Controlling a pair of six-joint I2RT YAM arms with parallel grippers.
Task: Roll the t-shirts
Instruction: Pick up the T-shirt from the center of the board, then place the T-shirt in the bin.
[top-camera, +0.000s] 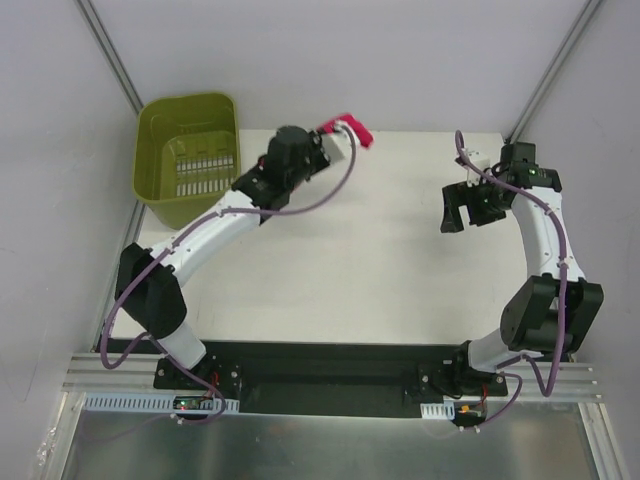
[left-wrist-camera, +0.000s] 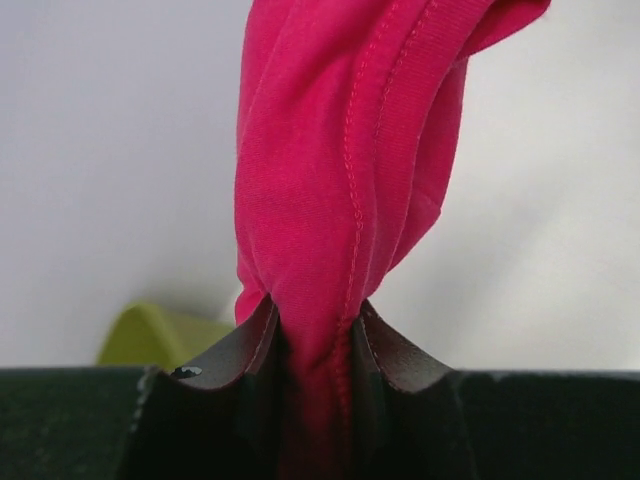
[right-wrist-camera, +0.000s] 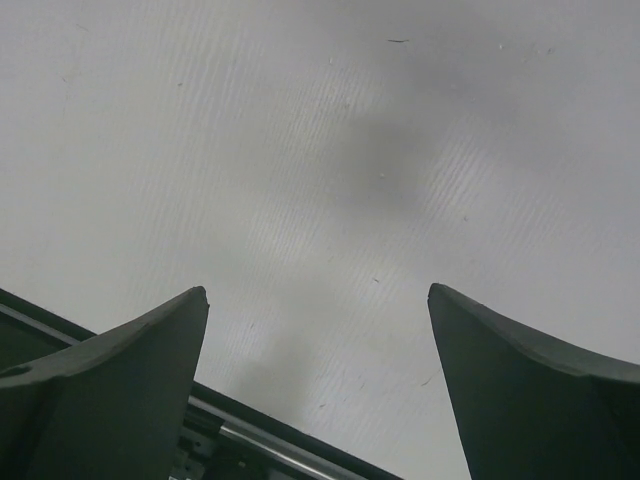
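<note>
Upper middle of the overhead view, and the left gripper (top-camera: 336, 142) has the plain magenta-red soft fabric t-shirt (top-camera: 350, 128) in its grasp, right at the far edge of the white table top (top-camera: 350, 270). Only a small bunched bit of red shows past the black wrist there. Over to the left wrist view: the left gripper (left-wrist-camera: 315, 312) has its two dark jaws pinched tight on a gathered fold of the t-shirt (left-wrist-camera: 340, 170), low centre of the frame. The cloth rises from them in a thick twisted bundle, a stitched seam running up it, and goes out through the top edge. Low on the left of that view there's a blur of the olive-green plastic basket (left-wrist-camera: 150, 335). From above, the basket (top-camera: 188, 101) sits in the upper left, slotted walls showing, just beside the left gripper. On the right of the overhead view the right gripper (top-camera: 470, 210) hangs over the table top, well apart from the t-shirt. Its own camera shows the right gripper (right-wrist-camera: 318, 295) with jaws spread wide, only bare white surface between them.
</note>
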